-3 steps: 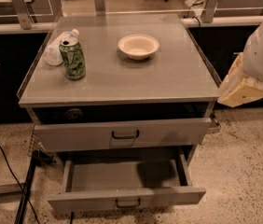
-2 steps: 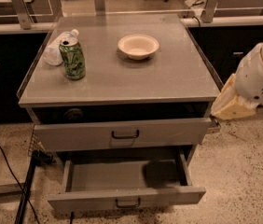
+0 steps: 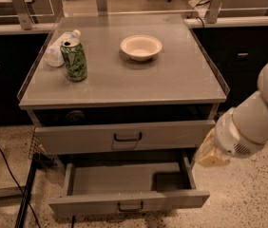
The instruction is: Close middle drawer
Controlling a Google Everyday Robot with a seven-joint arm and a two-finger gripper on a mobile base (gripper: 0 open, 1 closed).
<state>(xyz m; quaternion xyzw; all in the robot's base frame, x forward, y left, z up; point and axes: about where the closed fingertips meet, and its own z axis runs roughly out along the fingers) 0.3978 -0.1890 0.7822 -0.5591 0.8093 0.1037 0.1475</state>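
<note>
Middle drawer [image 3: 124, 179] gapes beneath top drawer [image 3: 86, 137], gripper [image 3: 209, 155] beside its right rail, jaws shut.

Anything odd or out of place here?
Middle drawer pulled far out; top drawer slightly ajar. A plastic bottle lies tipped beside the green can. Gripper hangs beside the drawers, at the picture's right.
</note>
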